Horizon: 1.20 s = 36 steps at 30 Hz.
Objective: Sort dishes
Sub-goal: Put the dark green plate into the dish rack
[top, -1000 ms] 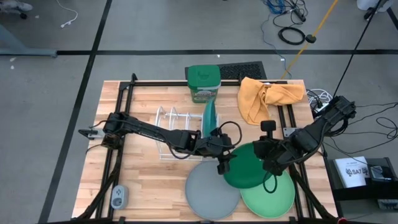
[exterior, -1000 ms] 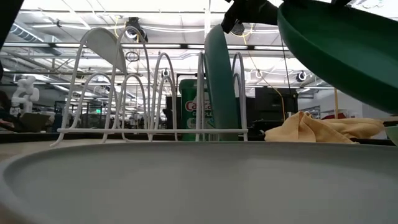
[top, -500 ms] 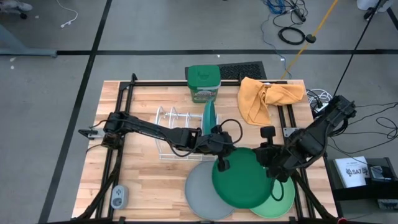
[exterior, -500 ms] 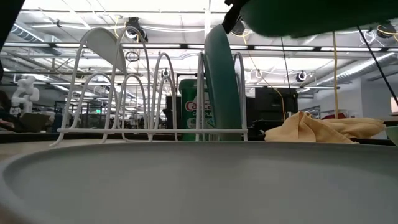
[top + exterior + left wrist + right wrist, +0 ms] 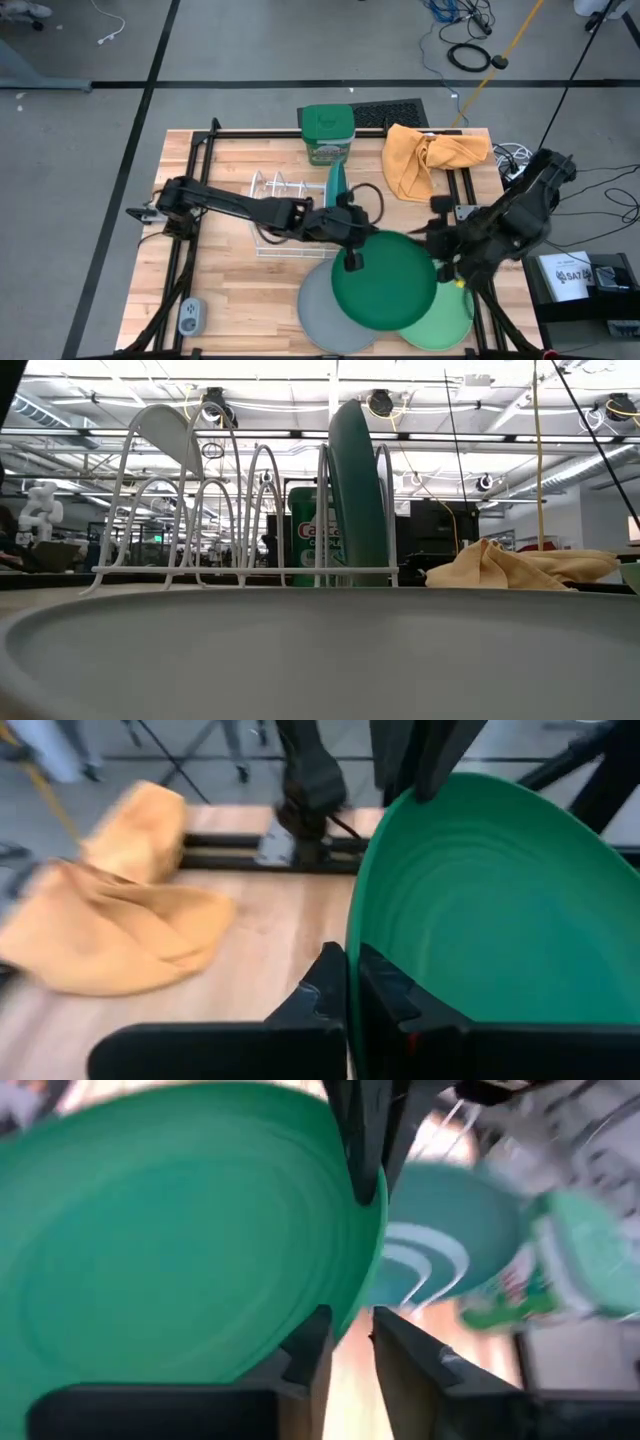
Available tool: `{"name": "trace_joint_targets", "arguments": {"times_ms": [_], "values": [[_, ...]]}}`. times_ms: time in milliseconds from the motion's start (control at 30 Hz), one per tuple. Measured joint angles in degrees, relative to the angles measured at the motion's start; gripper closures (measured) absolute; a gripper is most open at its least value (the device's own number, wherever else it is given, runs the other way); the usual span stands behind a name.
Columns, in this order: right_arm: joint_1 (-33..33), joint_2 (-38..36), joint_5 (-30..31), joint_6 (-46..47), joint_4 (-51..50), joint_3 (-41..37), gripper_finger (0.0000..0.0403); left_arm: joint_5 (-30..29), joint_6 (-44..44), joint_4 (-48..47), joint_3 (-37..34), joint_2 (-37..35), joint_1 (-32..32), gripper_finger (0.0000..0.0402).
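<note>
Left gripper (image 5: 352,262) now clamped on dark green plate (image 5: 385,280) | right gripper (image 5: 447,262) loosening at its right rim | handover toward white wire rack (image 5: 275,215) underway

grey floor (image 5: 90,200), ceiling strip lights (image 5: 300,368)

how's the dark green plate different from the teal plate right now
The dark green plate is held above the table, pinched at its rim by the left gripper; the teal plate stands on edge in the white wire rack, untouched. Green is darker; teal is bluer. Both are round, plain and shallow.
</note>
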Motion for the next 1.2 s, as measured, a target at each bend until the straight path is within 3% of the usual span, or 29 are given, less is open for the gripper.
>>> {"name": "trace_joint_targets", "arguments": {"times_ms": [200,267,500,600,767,933,1067,1200], "values": [[2.1,-1.8,8.1,-8.9,0.0,9.4,0.0292,-7.7,5.3,-10.4,6.1,-5.5,-2.3,0.0401],[2.1,-2.0,9.4,-11.2,-0.3,10.4,0.0287,-12.6,6.9,-13.8,7.8,-7.9,-3.5,0.0401],[1.9,-1.6,9.7,-13.3,-0.3,10.7,0.0285,-47.6,4.1,-26.2,10.2,-16.3,-8.7,0.0402],[1.3,-1.1,9.9,-13.1,-0.2,10.7,0.0285,-55.9,-0.6,-30.9,10.2,-17.2,-9.6,0.0402],[-1.2,0.5,15.9,-13.2,2.9,10.7,0.0285,-64.6,-5.0,-36.8,10.1,-15.8,-9.8,0.0402],[-6.2,2.1,23.0,-18.5,11.0,10.7,0.0285,-72.9,-2.6,-36.6,10.0,-13.6,-9.6,0.0402],[-11.9,2.9,23.6,-30.8,22.9,10.7,0.0285,-73.6,-1.6,-36.0,10.0,-12.7,-9.8,0.0402],[-17.6,3.8,20.6,-49.5,38.1,10.7,0.0285,-73.6,-1.6,-36.0,10.0,-11.6,-10.0,0.0402]]}}
